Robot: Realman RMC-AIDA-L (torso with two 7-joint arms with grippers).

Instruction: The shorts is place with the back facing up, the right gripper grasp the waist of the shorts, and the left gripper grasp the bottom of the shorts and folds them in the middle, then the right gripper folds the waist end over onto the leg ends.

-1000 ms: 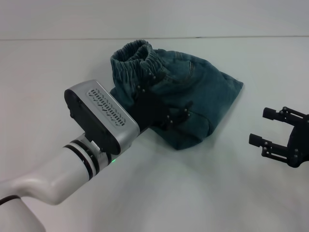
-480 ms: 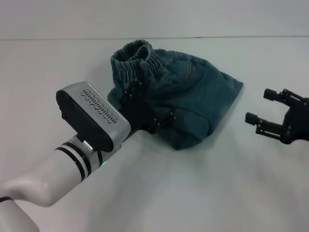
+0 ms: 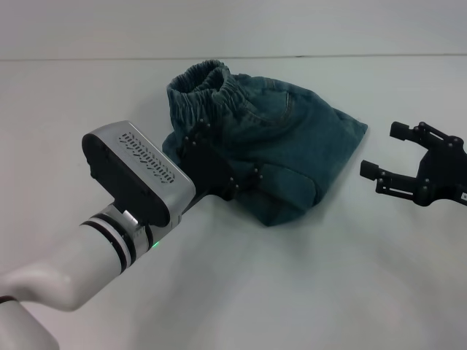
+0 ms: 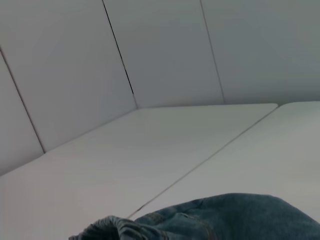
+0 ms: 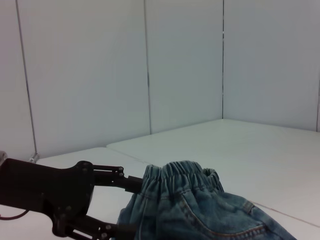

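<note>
Denim shorts (image 3: 273,149) bunched, left gripper (image 3: 219,175) fingers astride (grip unclear), right gripper (image 3: 388,157) fingers spread.

left gripper (image 3: 222,171) reaches forward on its white arm, fingers spread; right gripper (image 3: 379,152) hangs off right, fingers apart

The shorts (image 3: 273,153) lay bunched in a mound near the middle of the white surface (image 3: 306,292), the only obstacle resting on it; the left end effector (image 3: 222,171) pressed against the mound's left flank with its white arm (image 3: 66,273) slanting in from the near-left corner, closing off that side. The right end effector (image 3: 398,164) stood with fingers spread just right of the shorts, a strip of bare surface between them; the near side, the right edge and the far strip toward the wall (image 3: 233,25) lay free; the raised waist (image 3: 208,84) was approachable from above and behind.
</note>
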